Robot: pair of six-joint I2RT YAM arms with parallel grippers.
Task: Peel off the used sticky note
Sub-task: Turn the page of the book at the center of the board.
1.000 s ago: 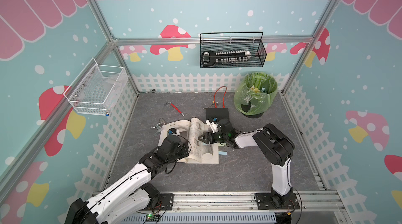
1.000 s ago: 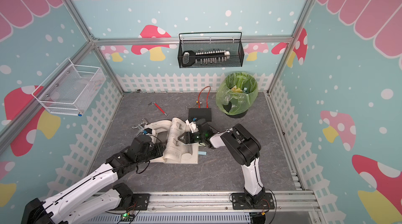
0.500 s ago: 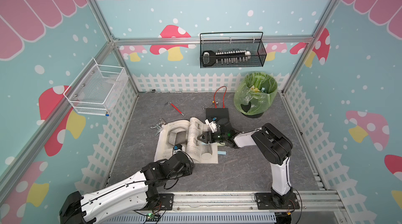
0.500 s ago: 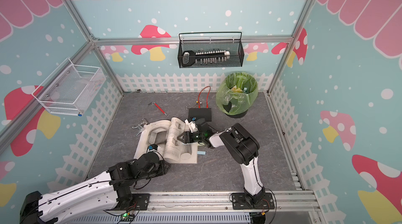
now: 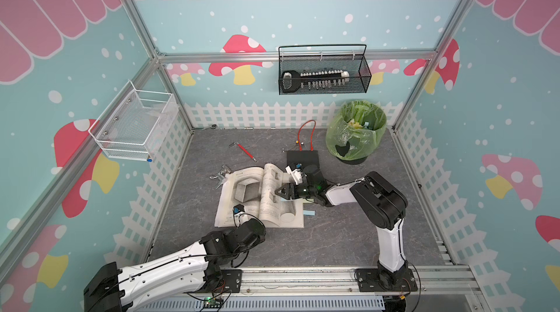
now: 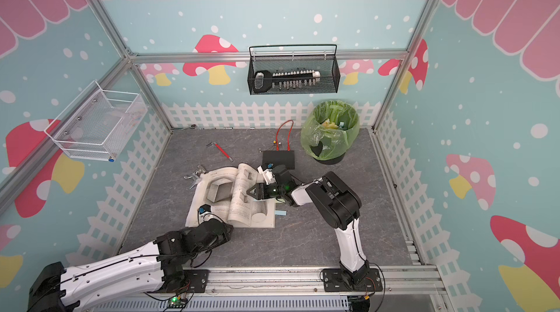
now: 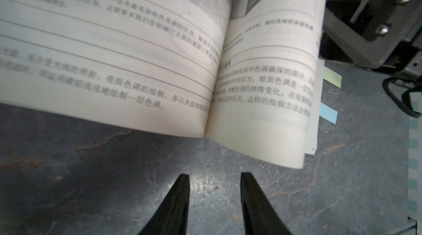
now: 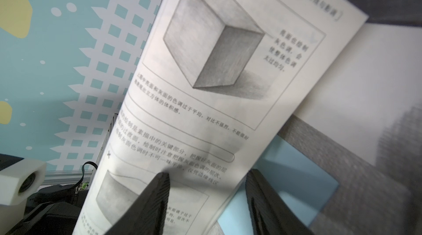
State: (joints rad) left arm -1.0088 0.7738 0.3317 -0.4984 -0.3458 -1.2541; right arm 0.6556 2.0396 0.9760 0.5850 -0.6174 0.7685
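Open book (image 5: pixel 257 201) on grey table (image 5: pixel 333 234), blue sticky note (image 5: pixel 309 212) at its edge, right hand (image 5: pixel 278 191) over the page

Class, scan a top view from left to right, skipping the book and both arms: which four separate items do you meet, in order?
White wire basket → red-handled tool → black box → green-bagged bin.

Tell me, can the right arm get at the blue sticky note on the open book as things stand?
Probably yes. The right arm has its open jaws just short of the blue sticky note, which lies partly hidden on the book. A raised page stands between the jaws and might get pinched.
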